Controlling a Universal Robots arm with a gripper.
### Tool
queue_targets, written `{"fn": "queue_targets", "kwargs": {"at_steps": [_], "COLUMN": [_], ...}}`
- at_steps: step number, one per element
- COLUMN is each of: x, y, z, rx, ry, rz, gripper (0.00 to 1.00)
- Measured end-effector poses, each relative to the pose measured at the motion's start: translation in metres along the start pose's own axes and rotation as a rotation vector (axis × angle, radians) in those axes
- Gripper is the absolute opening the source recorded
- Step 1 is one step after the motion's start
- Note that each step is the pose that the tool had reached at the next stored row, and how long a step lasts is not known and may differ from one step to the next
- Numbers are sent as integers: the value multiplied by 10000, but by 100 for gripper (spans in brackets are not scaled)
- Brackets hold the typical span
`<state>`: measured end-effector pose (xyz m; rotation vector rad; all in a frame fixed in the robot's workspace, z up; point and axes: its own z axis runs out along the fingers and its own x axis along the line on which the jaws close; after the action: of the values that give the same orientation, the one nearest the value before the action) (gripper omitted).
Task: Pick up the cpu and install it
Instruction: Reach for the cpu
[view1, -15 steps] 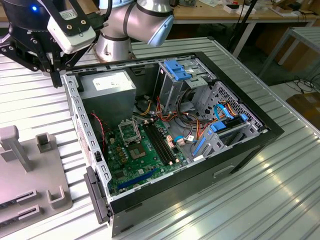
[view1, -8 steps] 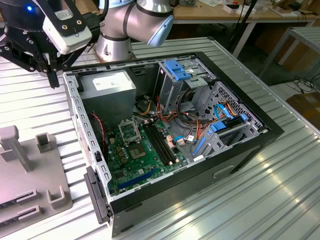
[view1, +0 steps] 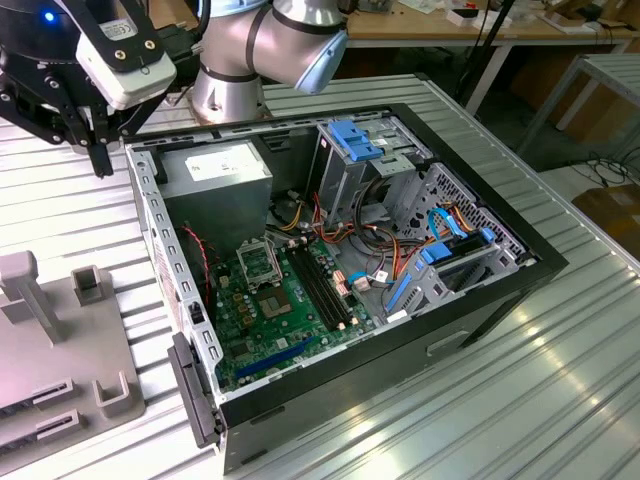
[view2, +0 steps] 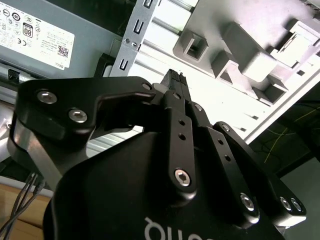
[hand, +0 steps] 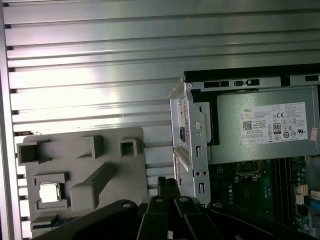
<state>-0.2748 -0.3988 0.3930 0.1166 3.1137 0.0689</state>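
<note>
cpu (hand: 49, 192): flat, silver-grey top up, seated in a square recess of the grey fixture (hand: 67, 160) in the first wrist view; not in the case, nothing touching it.
fixture: on the ribbed metal table (view1: 500, 420), lower left of the exterior view (view1: 70, 350), just outside the case's side wall; has several empty pockets + a long raised block next to the cpu's recess.
gripper (view1: 100, 160): upper left of the exterior view, above the table by the case's rear corner, well apart from the cpu. Fingers pressed together at the tips, seen in both wrist views (view2: 175, 77) (hand: 167, 184); holding nothing.
pc case (view1: 400, 390): black tower on its side, side panel off, centre of the exterior view.
motherboard (view1: 280, 310): green, flat on the case floor, lower centre-left of the case.
socket (view1: 258, 262): square metal frame w/ dark centre, on the board nr the psu; no chip seen in it.
psu (view1: 215, 170): grey box w/ white label, upper left inside the case.
memory slots (view1: 325, 290): long, black, just to the exterior view's right of the socket.
drive bracket (view1: 355, 140): blue, top centre of the case.
</note>
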Motion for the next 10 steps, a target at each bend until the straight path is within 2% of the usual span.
{"fn": "queue_targets", "kwargs": {"at_steps": [10], "x": [77], "y": [-6], "z": [-2], "rx": [0], "ry": [-1], "rz": [0], "gripper": [11]}}
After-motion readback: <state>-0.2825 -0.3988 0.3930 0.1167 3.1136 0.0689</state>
